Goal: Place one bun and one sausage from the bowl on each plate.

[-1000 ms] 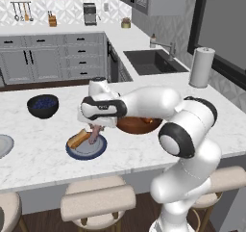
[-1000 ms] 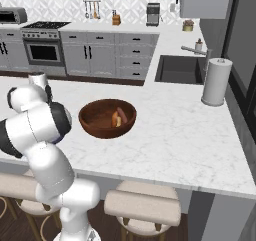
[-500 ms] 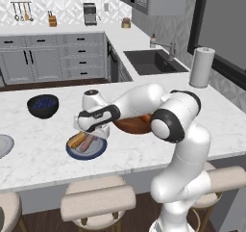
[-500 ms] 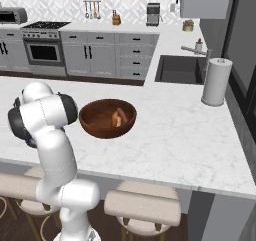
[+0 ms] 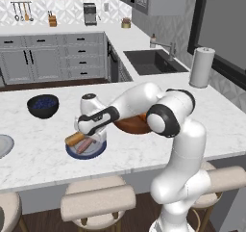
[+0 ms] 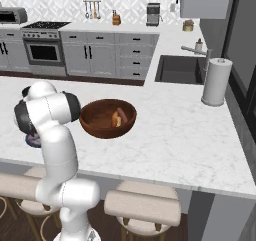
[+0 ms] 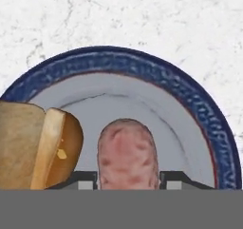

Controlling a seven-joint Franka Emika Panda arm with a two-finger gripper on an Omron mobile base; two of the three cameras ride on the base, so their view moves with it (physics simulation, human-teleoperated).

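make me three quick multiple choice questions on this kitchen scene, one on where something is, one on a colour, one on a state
1. Where does the pinkish-brown sausage lie?
A. on the dark blue round plate with a paler centre
B. in the sink
C. on a stool

2. What colour is the small round bowl at the far left of the marble counter?
A. yellow
B. dark blue-black
C. white

3. How does the pincer stand?
A. wide open over bare counter
C. shut on a cup
B. shut on the sausage

Answers: 1 A, the hand view shows it on the plate beside the tan split bun. 2 B, seen in the left base view. 3 B, fingertips sit at both sides of the sausage.
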